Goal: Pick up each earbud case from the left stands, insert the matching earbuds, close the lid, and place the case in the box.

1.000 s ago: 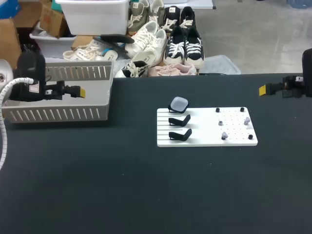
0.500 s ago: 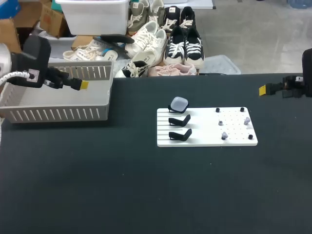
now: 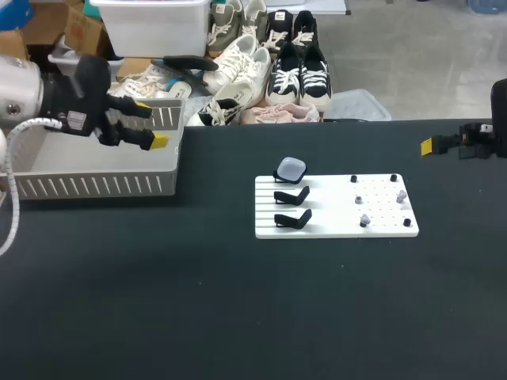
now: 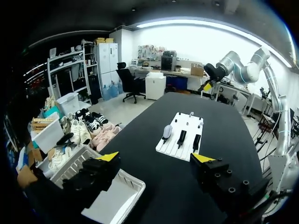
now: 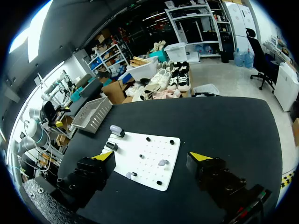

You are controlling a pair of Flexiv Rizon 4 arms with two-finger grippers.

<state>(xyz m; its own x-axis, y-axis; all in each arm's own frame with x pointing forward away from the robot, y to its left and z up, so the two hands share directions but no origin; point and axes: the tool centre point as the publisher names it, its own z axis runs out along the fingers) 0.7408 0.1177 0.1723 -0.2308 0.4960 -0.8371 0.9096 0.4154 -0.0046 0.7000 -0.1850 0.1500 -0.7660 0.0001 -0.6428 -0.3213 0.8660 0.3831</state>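
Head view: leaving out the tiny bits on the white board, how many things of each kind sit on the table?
White board: 1
Empty black stands: 2
Lavender earbud case: 1
Grey box: 1
Total: 5

Spread fingers [image 4: 100, 173] over box [image 4: 119, 198] corner

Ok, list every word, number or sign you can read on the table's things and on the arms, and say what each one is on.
No text can be read in any view.
White label on the left arm: too small to read.
Earbud case, white board, box: no print shows.
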